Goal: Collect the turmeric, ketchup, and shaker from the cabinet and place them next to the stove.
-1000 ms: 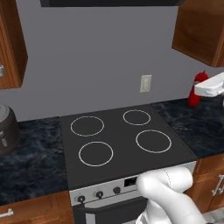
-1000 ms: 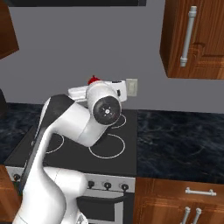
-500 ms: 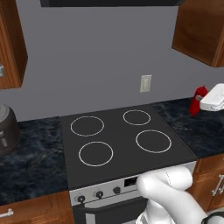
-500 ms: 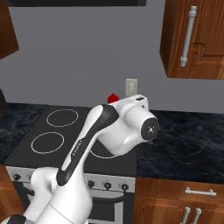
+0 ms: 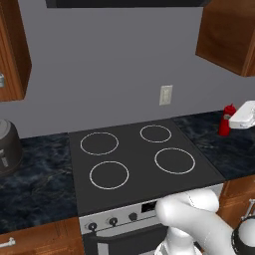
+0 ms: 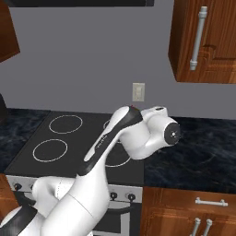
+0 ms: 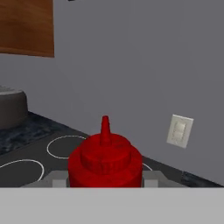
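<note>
The ketchup (image 5: pixel 227 120), a slim red bottle, stands upright just above the dark counter right of the stove (image 5: pixel 134 159). Whether it touches the counter I cannot tell. My gripper (image 5: pixel 233 121) comes in from the right and is shut on it. In the hand view the red cap (image 7: pixel 105 159) sits between the grey fingers (image 7: pixel 59 179), with the cooktop rings (image 7: pixel 24 162) beyond. The cabinet (image 6: pixel 205 41), with its door shut and a grey bar handle (image 6: pixel 198 39), hangs at the upper right. The turmeric and the shaker are out of view.
A dark round appliance (image 5: pixel 7 149) stands on the counter left of the stove. A wall outlet (image 5: pixel 166 94) sits behind the cooktop. Dark marble counter (image 6: pixel 198 156) runs right of the stove, above drawers. Another wall cabinet (image 5: pixel 12 50) hangs at the left.
The hand has swung right and come down with the ketchup, from over the stove's right edge to low over the counter beside it.
</note>
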